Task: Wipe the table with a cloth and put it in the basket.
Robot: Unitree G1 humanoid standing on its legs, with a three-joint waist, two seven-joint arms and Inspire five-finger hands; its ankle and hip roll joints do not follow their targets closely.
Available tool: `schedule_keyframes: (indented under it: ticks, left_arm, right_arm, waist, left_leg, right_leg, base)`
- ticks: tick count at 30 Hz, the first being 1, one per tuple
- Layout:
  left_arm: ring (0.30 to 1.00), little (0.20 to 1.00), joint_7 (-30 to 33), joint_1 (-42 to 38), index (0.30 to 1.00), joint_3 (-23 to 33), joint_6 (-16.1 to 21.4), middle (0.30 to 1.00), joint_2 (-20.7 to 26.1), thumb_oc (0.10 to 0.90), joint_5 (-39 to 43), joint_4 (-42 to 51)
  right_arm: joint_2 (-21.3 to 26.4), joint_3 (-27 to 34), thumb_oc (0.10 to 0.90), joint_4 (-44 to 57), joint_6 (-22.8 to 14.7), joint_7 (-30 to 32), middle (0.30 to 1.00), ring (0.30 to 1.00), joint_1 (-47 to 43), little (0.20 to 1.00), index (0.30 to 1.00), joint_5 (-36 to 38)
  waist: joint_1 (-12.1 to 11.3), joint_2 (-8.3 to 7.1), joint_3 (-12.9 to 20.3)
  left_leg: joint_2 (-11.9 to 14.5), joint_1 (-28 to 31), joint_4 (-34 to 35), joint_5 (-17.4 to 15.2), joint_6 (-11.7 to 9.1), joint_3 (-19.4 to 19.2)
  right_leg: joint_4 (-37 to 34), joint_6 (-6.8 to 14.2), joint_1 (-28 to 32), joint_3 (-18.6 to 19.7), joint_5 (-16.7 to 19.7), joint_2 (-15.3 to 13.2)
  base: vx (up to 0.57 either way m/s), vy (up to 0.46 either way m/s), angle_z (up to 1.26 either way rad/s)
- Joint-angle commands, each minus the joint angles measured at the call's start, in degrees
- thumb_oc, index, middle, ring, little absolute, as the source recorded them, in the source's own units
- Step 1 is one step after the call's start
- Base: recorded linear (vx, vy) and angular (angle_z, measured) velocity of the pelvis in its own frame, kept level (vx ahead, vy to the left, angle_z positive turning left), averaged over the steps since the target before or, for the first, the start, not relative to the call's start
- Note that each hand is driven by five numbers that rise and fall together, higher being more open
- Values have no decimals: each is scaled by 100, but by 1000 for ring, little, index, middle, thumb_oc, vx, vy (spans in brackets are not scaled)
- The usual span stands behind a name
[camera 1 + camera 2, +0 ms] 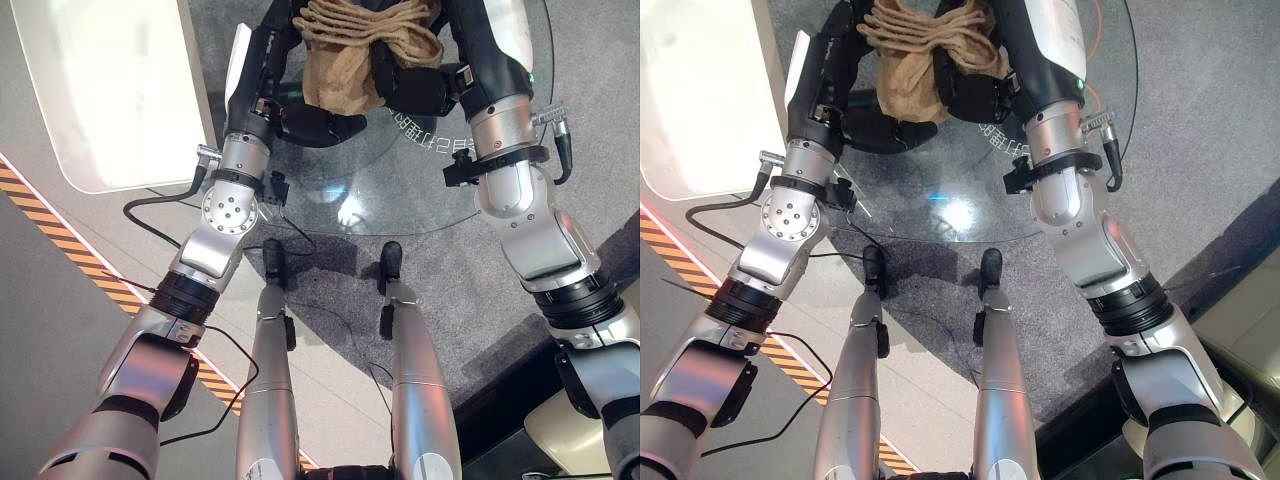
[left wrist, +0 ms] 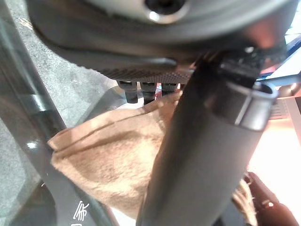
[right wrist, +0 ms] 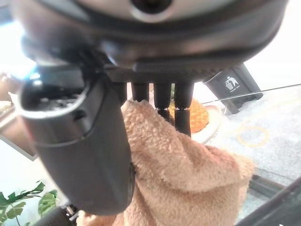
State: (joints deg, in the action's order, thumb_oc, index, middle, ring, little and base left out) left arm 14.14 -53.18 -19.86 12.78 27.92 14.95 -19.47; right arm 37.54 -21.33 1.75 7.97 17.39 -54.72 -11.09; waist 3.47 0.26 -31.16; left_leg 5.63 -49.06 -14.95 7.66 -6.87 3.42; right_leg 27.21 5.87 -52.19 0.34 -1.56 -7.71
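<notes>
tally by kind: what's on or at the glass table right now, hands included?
Cloth, tan: 1
Robot hands, dark, only the right closed on the cloth: 2, left hand, right hand
Round glass table: 1
Total: 4

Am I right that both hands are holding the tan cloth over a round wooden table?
Not quite: the table is glass, not wood; the left eye view shows the floor through it. Only the right hand holds the tan cloth; the left hand is open.

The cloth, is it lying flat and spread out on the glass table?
No, the cloth is bunched up between both hands over the glass table.
</notes>
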Motion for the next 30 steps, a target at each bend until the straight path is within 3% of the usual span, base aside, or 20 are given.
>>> schedule_keyframes:
  ticks: [1, 20, 22, 23, 24, 25, 30]
  left_arm:
    - [900, 900, -6, -833, 900, 20, 459, 900, 0, 800, -10, 112]
    - [900, 900, -116, -1009, 900, -16, 595, 900, -115, 800, -17, -62]
    - [719, 689, -103, -1018, 719, -26, 596, 719, -115, 589, -26, -30]
    - [596, 546, -106, -1018, 596, -28, 603, 596, -130, 446, -44, -18]
    - [578, 524, -126, -1023, 578, -22, 623, 578, -140, 424, -78, -16]
    - [321, 225, -133, -1031, 321, -25, 628, 321, -149, 125, -95, -24]
    - [300, 200, -178, -1057, 300, -36, 635, 300, -173, 100, -163, -53]
  right_arm:
    - [-255, 383, 100, 1045, -911, 141, 300, 300, -1206, 200, 300, 117]
    - [-562, 260, 100, 1033, -951, -549, 300, 300, -1263, 200, 300, 920]
    - [-573, 248, 100, 1049, -940, -570, 300, 300, -1253, 200, 300, 929]
    - [-588, 246, 100, 1053, -938, -584, 300, 300, -1248, 200, 300, 929]
    - [-598, 257, 100, 1039, -964, -596, 300, 300, -1234, 200, 300, 943]
    - [-615, 261, 100, 1027, -981, -597, 300, 300, -1224, 200, 300, 946]
    - [-694, 319, 100, 1026, -1088, -655, 300, 300, -1155, 200, 300, 936]
  waist:
    - [-19, -192, 137]
    - [-28, -226, 137]
    - [-30, -223, 137]
    - [-30, -221, 137]
    - [-29, -223, 137]
    - [-28, -223, 137]
    - [-13, -233, 137]
  left_leg:
    - [-386, 348, 41, -437, 436, -404]
    - [-369, 398, -25, -511, 409, -384]
    - [-367, 376, -11, -460, 409, -384]
    - [-367, 378, -4, -460, 409, -381]
    - [-366, 384, 4, -458, 409, -381]
    - [-366, 388, 5, -458, 408, -380]
    - [-364, 402, 7, -469, 405, -380]
  right_leg:
    - [-699, -177, 640, -215, 1, 714]
    - [-673, -194, 708, -216, -73, 703]
    - [-697, -196, 693, -216, -27, 702]
    - [-701, -197, 694, -215, -30, 703]
    - [-708, -199, 701, -216, -31, 701]
    - [-708, -199, 706, -215, -31, 700]
    - [-713, -194, 719, -211, -35, 705]
  base:
    - [0, 0, 0]
    - [0, 0, 0]
    - [0, 0, 0]
    - [0, 0, 0]
    - [0, 0, 0]
    - [0, 0, 0]
    - [0, 0, 0]
